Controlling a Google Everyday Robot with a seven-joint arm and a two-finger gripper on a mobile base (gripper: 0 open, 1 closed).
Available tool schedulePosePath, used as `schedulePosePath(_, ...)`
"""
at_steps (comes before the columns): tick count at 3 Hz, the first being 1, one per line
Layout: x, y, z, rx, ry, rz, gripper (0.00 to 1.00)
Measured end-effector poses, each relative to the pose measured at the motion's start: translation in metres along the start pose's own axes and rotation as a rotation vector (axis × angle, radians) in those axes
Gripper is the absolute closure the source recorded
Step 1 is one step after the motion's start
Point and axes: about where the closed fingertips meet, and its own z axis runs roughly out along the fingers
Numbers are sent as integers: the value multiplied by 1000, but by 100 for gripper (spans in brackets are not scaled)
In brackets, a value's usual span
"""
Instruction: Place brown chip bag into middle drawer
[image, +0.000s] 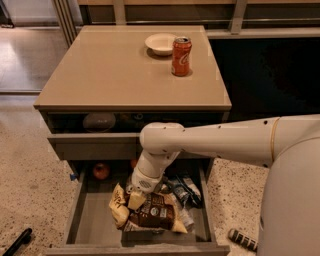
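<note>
**One brown chip bag (152, 216) inside the middle drawer (94, 220)**

Crumpled, the bag is in the drawer, towards its front, partly over smaller dark packets (183, 193). The pincer (136, 199) is down in the drawer, seemingly touching the bag's upper left end. Whether it grips the bag, I cannot tell.

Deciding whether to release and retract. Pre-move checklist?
1. The middle drawer is open: ok.
2. The brown chip bag is within the drawer walls: ok.
3. Bag flat on the drawer floor: no; whether the gripper holds it up, I cannot tell.
4. The gripper is at the bag's upper-left end, over the drawer: ok.
5. Bag released: cannot tell.
6. The soda can and bowl on the cabinet top are away from the arm: ok.
</note>
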Motion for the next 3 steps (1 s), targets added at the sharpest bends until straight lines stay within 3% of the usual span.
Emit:
schedulePosePath(1,3,-1,1,-6,-2,6,100)
schedulePosePath(2,-31,-13,19,-51,-27,-33,100)
schedulePosePath(3,-31,-12,31,-67,-28,-37,100)
